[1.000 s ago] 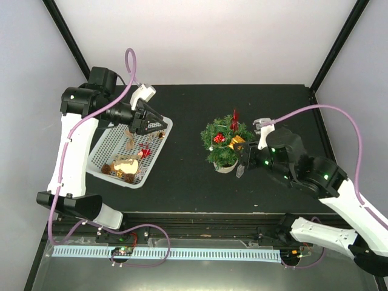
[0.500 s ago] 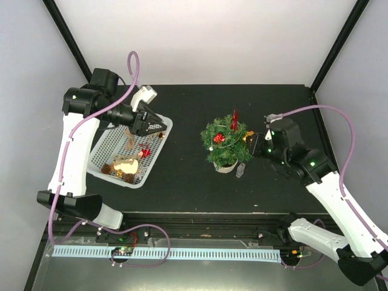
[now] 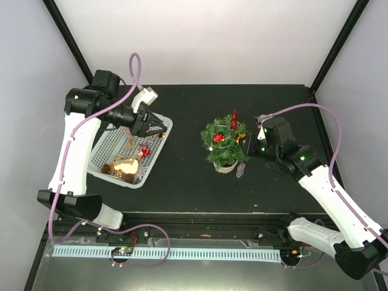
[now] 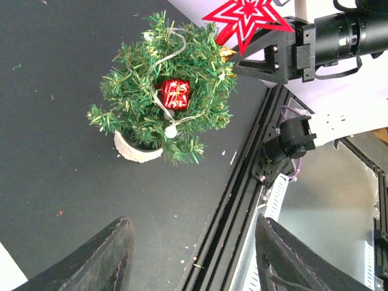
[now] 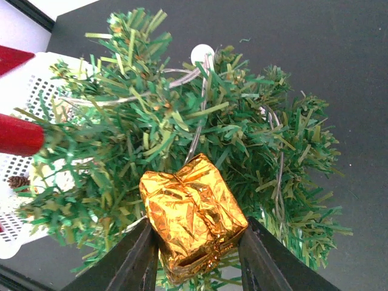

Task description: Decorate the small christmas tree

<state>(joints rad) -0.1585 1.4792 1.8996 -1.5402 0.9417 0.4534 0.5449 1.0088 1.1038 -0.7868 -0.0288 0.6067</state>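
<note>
The small christmas tree (image 3: 225, 144) stands mid-table in its whitish pot, with a red star (image 3: 234, 120) on top and a red gift box (image 3: 219, 138) among the sprigs. My right gripper (image 3: 245, 142) is at the tree's right side, shut on a gold foil gift box (image 5: 193, 215). That box is pressed into the green sprigs (image 5: 254, 139) between the two fingers of the right gripper (image 5: 195, 235). My left gripper (image 3: 159, 128) hangs open over the white mesh basket (image 3: 112, 140), nothing between its fingers (image 4: 118, 245). In the left wrist view the tree (image 4: 163, 112) shows close up.
The basket holds a gold bell (image 3: 124, 165), a red ornament (image 3: 145, 153) and a few smaller pieces. A small clear piece (image 3: 240, 171) lies on the black table just right of the tree's pot. The rail runs along the table's near edge (image 4: 242, 182).
My right gripper has carried the gold gift box a little left, from just off the tree's right side into the sprigs there. The left gripper has barely shifted.
</note>
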